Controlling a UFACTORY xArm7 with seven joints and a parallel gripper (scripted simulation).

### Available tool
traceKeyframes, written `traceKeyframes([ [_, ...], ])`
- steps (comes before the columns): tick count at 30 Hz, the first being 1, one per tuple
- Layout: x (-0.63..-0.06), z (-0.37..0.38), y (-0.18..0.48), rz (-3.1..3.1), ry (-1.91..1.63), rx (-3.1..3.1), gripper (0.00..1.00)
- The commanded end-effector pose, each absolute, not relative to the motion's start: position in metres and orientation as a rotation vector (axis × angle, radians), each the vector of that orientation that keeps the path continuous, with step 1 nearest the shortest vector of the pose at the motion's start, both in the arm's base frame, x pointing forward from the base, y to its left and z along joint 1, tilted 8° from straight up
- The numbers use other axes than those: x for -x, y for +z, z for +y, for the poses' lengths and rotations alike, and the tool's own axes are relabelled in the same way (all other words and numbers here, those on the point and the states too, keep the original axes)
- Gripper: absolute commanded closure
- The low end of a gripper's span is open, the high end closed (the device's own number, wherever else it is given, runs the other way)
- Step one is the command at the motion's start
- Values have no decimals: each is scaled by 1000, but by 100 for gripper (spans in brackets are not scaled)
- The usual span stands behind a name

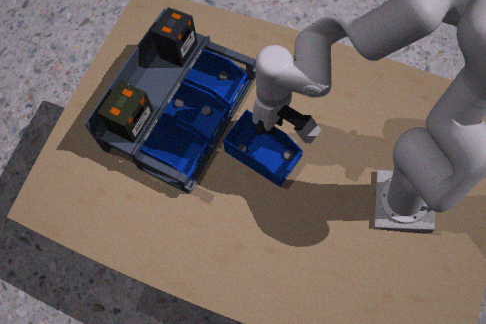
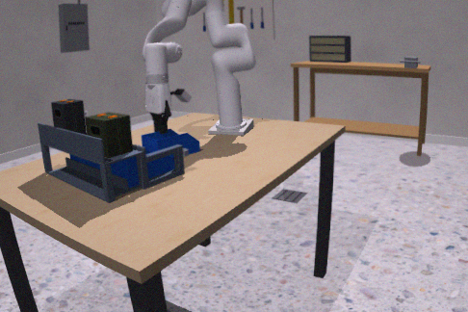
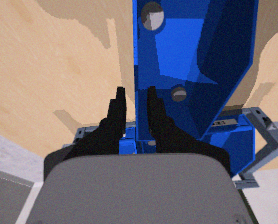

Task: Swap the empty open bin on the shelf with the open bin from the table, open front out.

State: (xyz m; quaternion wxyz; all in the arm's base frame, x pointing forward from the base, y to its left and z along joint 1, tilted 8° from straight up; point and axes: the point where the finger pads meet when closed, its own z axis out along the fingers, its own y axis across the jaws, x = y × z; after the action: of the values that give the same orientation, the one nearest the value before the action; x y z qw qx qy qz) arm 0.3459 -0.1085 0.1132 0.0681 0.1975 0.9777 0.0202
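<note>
A blue open bin (image 1: 262,151) with two grey parts in it stands on the table top just in front of the shelf (image 1: 170,99). My gripper (image 1: 262,129) points down at the bin's rear end. In the wrist view the gripper (image 3: 135,102) straddles one wall of that bin (image 3: 185,75), fingers partly apart, with a strip of table showing between the left finger and the wall. On the shelf, the near bin (image 1: 172,141) looks empty. The middle bin (image 1: 197,111) and the far bin (image 1: 217,71) hold grey parts. The bin on the table also shows in the exterior view (image 2: 169,141).
A black box (image 1: 172,36) and a green box (image 1: 125,111) with orange marks stand on the shelf's upper board behind the bins. The arm's base (image 1: 405,216) is bolted to the table at the right.
</note>
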Motion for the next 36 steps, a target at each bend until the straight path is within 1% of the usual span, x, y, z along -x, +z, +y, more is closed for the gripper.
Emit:
traceKeyframes([
  [1,-348,-109,109,2942,61,-594,74],
  [16,-351,-109,91,2942,61,-594,74],
  [36,-351,-109,88,2942,61,-594,74],
])
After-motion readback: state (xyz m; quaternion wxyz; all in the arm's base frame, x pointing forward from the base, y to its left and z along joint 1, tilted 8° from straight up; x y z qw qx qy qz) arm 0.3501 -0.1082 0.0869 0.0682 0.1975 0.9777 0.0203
